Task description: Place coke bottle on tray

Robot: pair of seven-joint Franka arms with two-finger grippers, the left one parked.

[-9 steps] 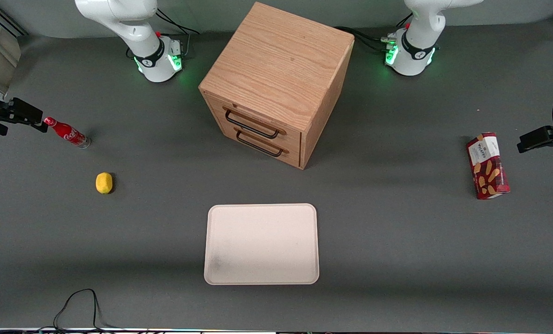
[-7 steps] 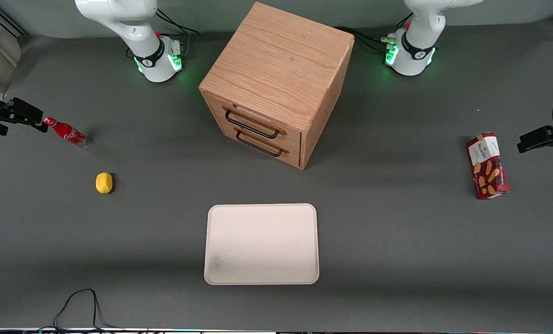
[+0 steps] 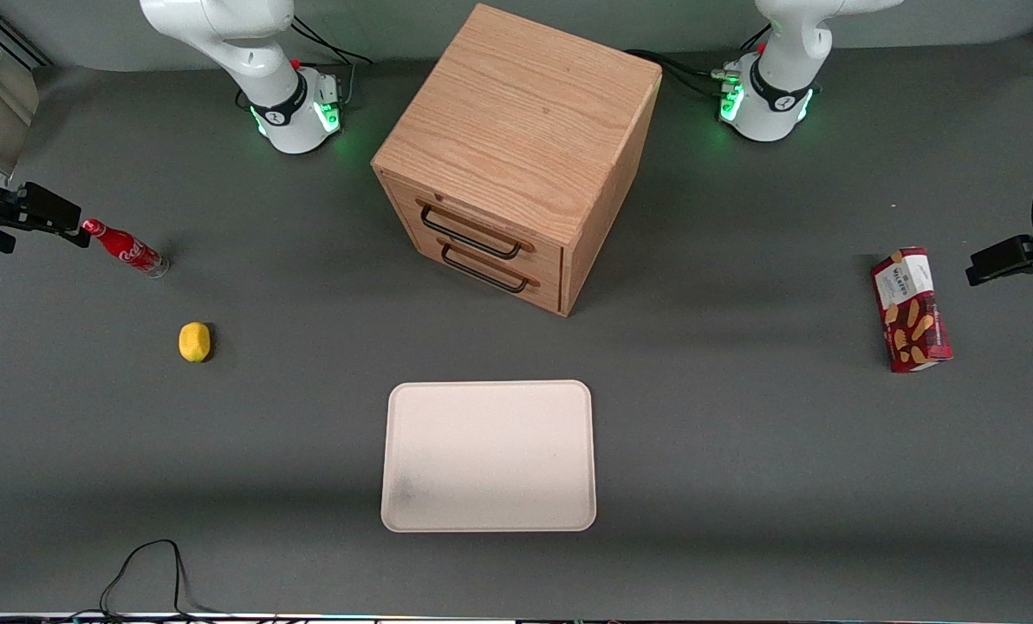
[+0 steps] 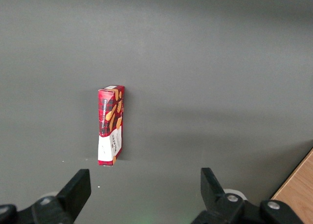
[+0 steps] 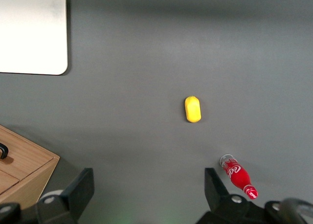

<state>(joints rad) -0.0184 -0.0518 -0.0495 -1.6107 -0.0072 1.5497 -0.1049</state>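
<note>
Hand (image 5: 146,194) spread wide, empty, above table nr bottle (image 5: 239,176). Wrist cam shows gap betw fingers; front cam only hand's edge.

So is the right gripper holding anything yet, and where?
Nothing. The gripper hangs open above the table, and the small red coke bottle lies untouched.

Your right arm (image 3: 248,52) is glossy white with a black collar, green base lights, black cables; the tool (image 5: 149,194) has black, seemingly wedge-shaped fingers (image 5: 80,187), spread apart.
</note>
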